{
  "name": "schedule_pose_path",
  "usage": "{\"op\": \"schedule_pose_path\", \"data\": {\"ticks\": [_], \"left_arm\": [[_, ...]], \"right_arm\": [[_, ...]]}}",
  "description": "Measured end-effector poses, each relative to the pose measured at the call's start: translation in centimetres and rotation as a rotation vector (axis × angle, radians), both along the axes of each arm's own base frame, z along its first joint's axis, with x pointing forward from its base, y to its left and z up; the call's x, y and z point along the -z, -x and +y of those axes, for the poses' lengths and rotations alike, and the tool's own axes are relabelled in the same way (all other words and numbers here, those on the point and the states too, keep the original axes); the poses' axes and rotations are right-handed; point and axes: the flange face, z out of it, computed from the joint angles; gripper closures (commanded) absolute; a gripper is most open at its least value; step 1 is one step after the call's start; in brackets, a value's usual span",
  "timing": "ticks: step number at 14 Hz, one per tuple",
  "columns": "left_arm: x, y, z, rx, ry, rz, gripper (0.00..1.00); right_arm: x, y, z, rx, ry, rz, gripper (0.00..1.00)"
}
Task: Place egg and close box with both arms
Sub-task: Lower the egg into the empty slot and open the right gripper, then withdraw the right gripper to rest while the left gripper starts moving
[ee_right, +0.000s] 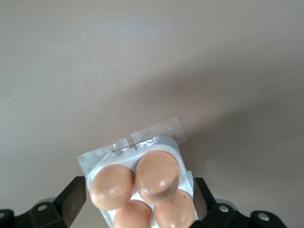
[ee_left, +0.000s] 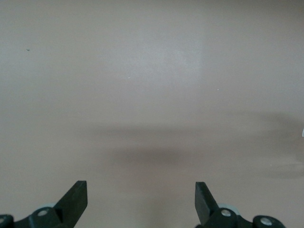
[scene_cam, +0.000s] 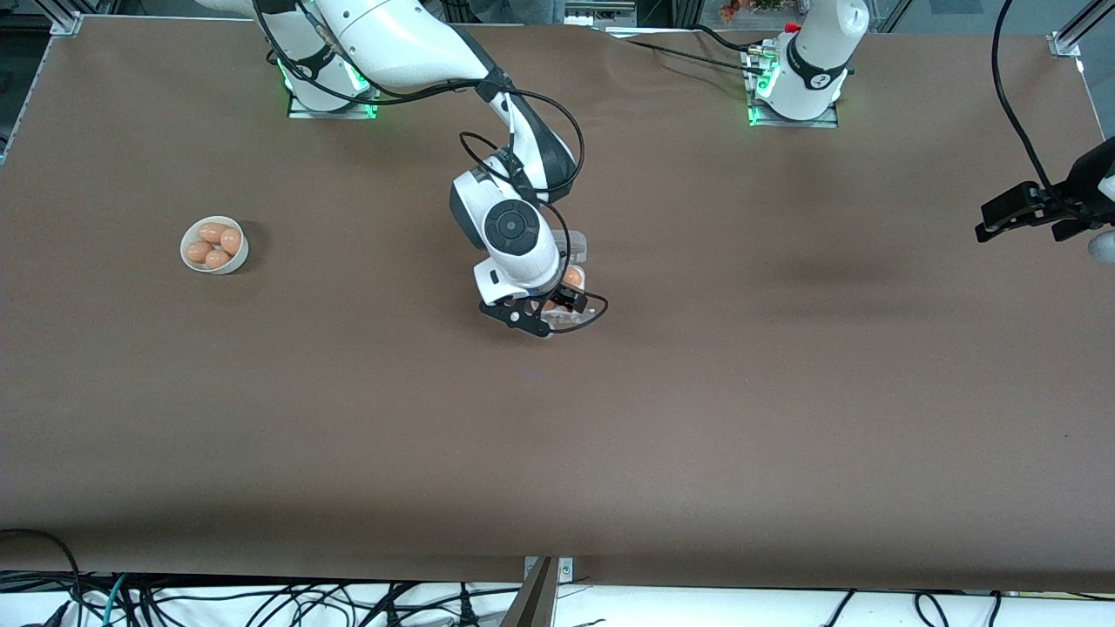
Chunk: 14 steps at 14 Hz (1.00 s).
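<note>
The box [scene_cam: 577, 250] stands mid-table, mostly hidden under my right gripper [scene_cam: 549, 306]. In the right wrist view its white tray [ee_right: 107, 154] holds several orange-brown eggs, one in each cell. One egg [ee_right: 157, 175] sits a little higher than the egg beside it [ee_right: 112, 186]. My right gripper [ee_right: 141, 194] is open, its fingers [ee_right: 73, 197] standing wide on either side of the tray and touching no egg. My left gripper [scene_cam: 982, 221] is open and empty and waits at the left arm's end of the table. Its wrist view shows only bare table between its fingers [ee_left: 76, 194].
A round white bowl [scene_cam: 188, 254] with several more eggs [scene_cam: 214, 233] stands toward the right arm's end of the table. Brown table surface lies all round the box. Cables hang along the table edge nearest the front camera.
</note>
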Motion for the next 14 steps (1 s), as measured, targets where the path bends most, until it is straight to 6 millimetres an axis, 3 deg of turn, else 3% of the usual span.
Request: {"op": "schedule_pose_path", "data": {"ticks": [5,9,14], "left_arm": [[0.0,0.0,0.3,-0.005,0.000,-0.001,0.00],[0.0,0.0,0.6,-0.010,0.000,0.000,0.00],[0.3,-0.1,0.6,-0.010,0.000,0.005,0.00]], "right_arm": [[-1.9,-4.1,-3.6,0.049,-0.016,-0.039,0.00],[-4.6,-7.6,-7.9,0.056,-0.010,-0.082,0.00],[-5.8,-9.9,-14.4,-0.056,0.092,-0.027,0.00]]}}
